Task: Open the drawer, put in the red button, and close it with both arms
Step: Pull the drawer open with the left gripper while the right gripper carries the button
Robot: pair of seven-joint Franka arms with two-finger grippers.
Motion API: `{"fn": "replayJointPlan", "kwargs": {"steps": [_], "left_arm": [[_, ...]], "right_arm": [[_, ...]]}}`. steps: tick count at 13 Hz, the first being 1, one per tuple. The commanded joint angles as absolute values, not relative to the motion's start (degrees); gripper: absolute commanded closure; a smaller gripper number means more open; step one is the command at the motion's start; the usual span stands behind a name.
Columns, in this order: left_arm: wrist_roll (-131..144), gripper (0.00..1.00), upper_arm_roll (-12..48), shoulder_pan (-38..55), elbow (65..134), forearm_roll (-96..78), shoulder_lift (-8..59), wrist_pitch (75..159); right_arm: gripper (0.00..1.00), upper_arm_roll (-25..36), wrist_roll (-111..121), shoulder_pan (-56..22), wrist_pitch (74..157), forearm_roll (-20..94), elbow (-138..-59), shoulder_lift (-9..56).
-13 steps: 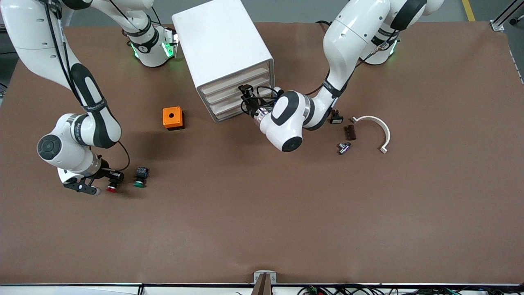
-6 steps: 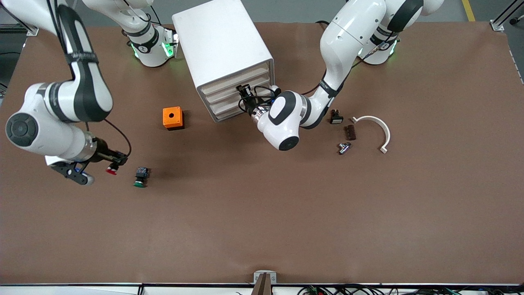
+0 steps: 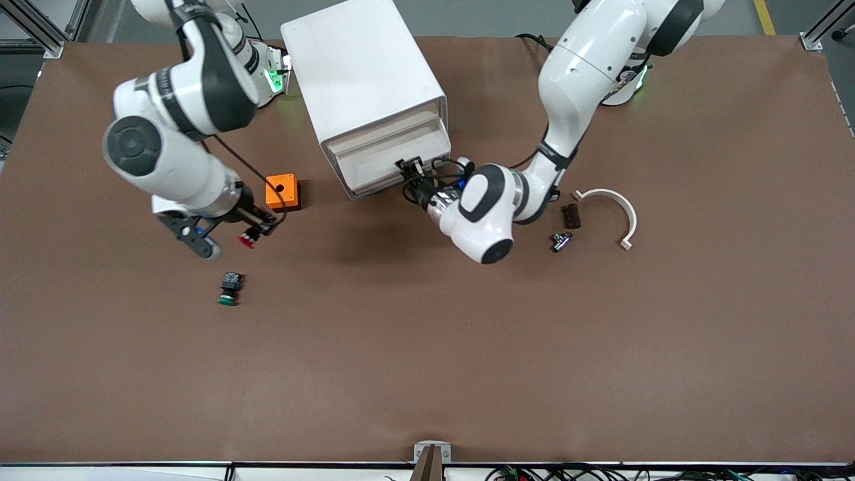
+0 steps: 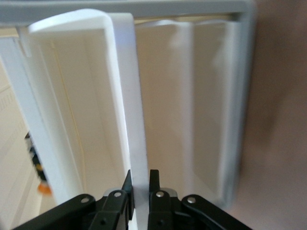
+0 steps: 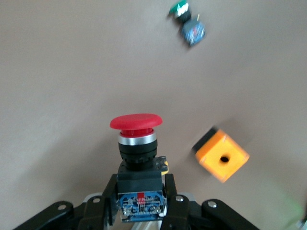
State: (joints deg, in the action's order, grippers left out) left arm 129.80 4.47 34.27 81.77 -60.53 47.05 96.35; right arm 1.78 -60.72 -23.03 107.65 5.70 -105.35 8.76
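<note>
My right gripper (image 5: pixel 140 203) grasps the red button (image 5: pixel 136 139) above the desk (image 3: pixel 427 347). My left gripper (image 4: pixel 140 184) is clenched on the open drawer's (image 4: pixel 115 103) front edge.

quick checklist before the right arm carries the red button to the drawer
1. Red button clamped in right tool: ok.
2. Button lifted off the table, beside the orange block: ok.
3. Left tool shut on the drawer front: ok.
4. Drawer of the white cabinet pulled out enough to drop the button in: cannot tell.
5. Green button left on the table, out of the way: ok.
</note>
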Motion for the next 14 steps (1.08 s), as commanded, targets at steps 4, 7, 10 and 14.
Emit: {"fn": "replayJointPlan", "kwargs": {"steps": [4,7,10,14], "left_arm": [[119.36,1.00,3.69,26.64,77.96,-60.12,47.64,96.59],[117.16,1.00,3.60,25.58,77.96,-60.21,47.72,97.21],[117.33,0.37,3.69,25.23,78.05,-60.29,47.64,97.21],[117.33,0.00,2.56,25.05,77.96,-60.03,46.85,97.03]], "right_arm": [[1.00,2.55,-80.82,-34.69,109.85,6.77,-106.44,7.12],[1.00,2.55,-89.89,-40.24,113.46,6.77,-106.44,7.73],[1.00,2.55,-94.65,-43.67,116.62,6.42,-106.44,8.61],[1.00,2.64,-98.78,-46.58,119.79,5.98,-106.44,10.81]]}}
